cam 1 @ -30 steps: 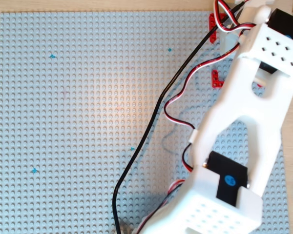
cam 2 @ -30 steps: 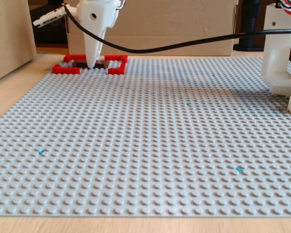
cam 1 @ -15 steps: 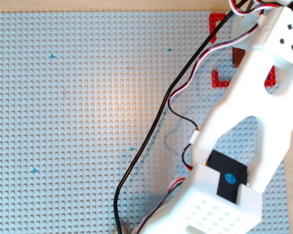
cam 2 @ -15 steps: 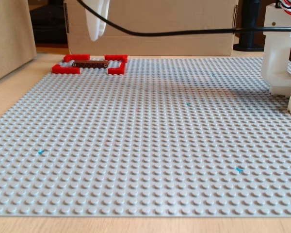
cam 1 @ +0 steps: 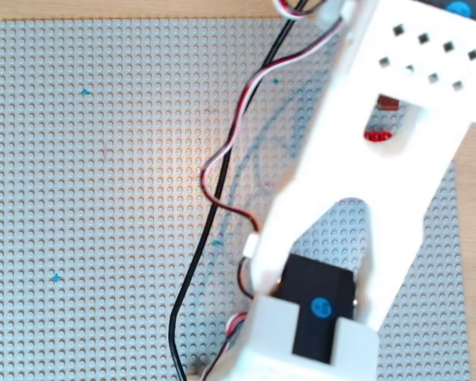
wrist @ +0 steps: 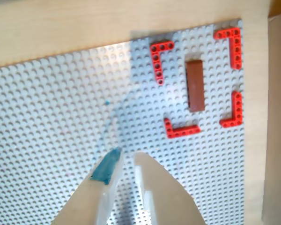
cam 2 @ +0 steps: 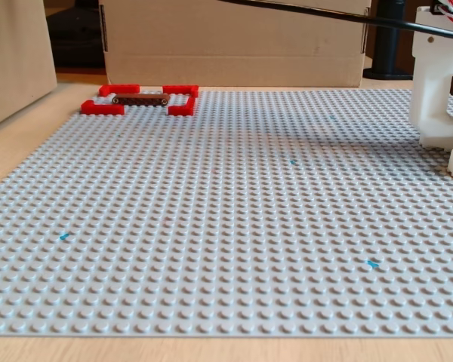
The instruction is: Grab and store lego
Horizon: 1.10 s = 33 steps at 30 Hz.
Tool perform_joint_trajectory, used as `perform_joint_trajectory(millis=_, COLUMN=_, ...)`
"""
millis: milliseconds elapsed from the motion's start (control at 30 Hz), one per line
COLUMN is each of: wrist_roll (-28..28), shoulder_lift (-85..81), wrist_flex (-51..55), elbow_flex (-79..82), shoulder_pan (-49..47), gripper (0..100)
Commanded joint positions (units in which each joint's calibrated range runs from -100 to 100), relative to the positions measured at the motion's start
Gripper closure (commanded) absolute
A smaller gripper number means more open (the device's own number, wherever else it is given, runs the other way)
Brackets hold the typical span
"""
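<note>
Your lego point(wrist: 195, 86) lies flat on the grey studded baseplate point(wrist: 56, 103), inside the frame marked by four red corner brackets point(wrist: 159, 60) near the plate's far corner in the wrist view; the fixed view shows it low and dark between those brackets point(cam 2: 140, 99). Judge it as light, rigid plastic with smooth, somewhat slick sides — it should not deform, but it may skid or pivot if you catch it near one end, and if it is pressed onto the studs it will resist a straight lift. Take it across its narrow width, at mid-length. The gripper point(wrist: 126, 164) sits well short of the brick, its fingers only slightly parted and holding nothing. The plate is bumpy and rests on a pale wooden table point(wrist: 61, 28); cardboard walls point(cam 2: 234, 41) stand just beyond the plate's edge, so you have little room behind the brackets — approach from above.
</note>
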Motion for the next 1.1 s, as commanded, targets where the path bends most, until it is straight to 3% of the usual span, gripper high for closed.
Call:
perform_joint_trajectory(millis=0, wrist_roll=-2.1, shoulder_lift=-13.7, wrist_flex=0.6, elbow_flex=10.5, shoulder_pan=-3.1, gripper=98)
perform_joint_trajectory(millis=633, wrist_roll=-7.5, shoulder_lift=-66.9, wrist_flex=-1.7, elbow_flex=88.9, shoulder_pan=-12.5, gripper=98)
perform_joint_trajectory(millis=900, wrist_roll=-7.7, shoulder_lift=-96.1, wrist_flex=-8.1, elbow_flex=116.2, shoulder_pan=-14.4, gripper=98)
perform_joint_trajectory(millis=1067, wrist_roll=-7.6, shoulder_lift=-116.7, wrist_flex=-4.9, elbow_flex=127.6, shoulder_pan=-14.3, gripper=98)
